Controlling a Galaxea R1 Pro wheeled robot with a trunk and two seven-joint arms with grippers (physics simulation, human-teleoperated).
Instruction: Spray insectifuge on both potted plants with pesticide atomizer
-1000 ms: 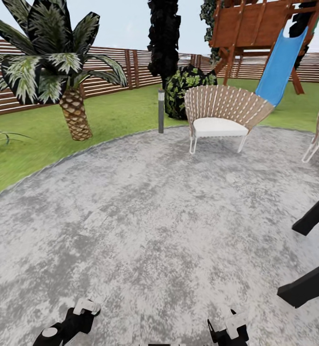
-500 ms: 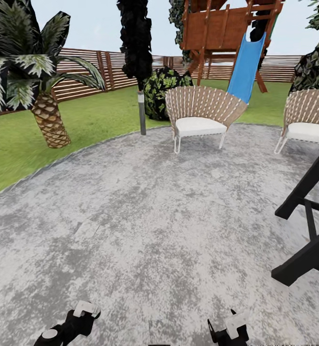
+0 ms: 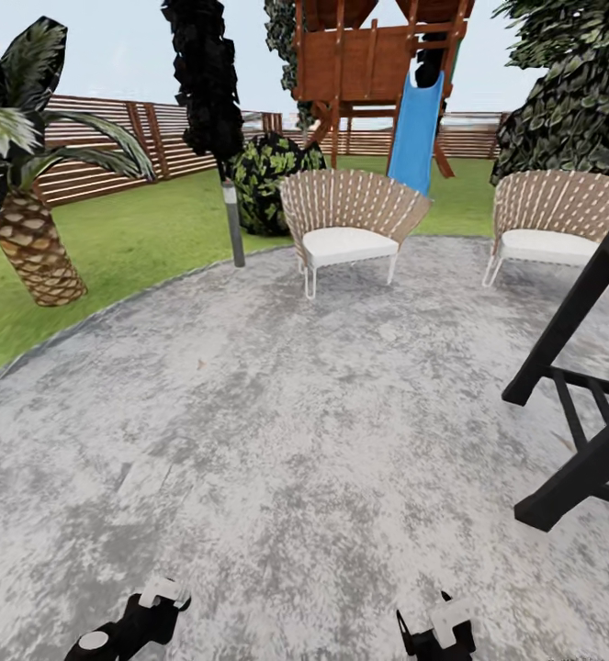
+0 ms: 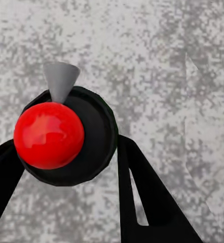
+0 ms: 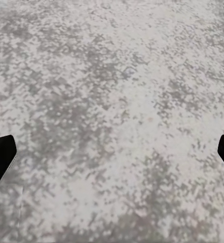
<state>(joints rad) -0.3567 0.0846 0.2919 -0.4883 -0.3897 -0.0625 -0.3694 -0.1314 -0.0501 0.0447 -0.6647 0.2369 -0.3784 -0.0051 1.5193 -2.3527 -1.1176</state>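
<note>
The left gripper point(image 4: 66, 167) is closed around the pesticide atomizer point(image 4: 66, 136) (red cap, grey nozzle) over the grey patio point(image 3: 276, 441). The right gripper point(image 5: 112, 152) is spread wide, holding nothing. Two wicker chairs point(image 3: 345, 229) stand far ahead.

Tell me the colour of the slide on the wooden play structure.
Blue. The slide shows best in the head view, hanging from the brown play structure.

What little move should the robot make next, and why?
Probably turn its base a little to search for a plant. The left gripper holds the pesticide atomizer, but ahead are the grey patio, a wicker chair and a palm, nothing it should spray.
</note>
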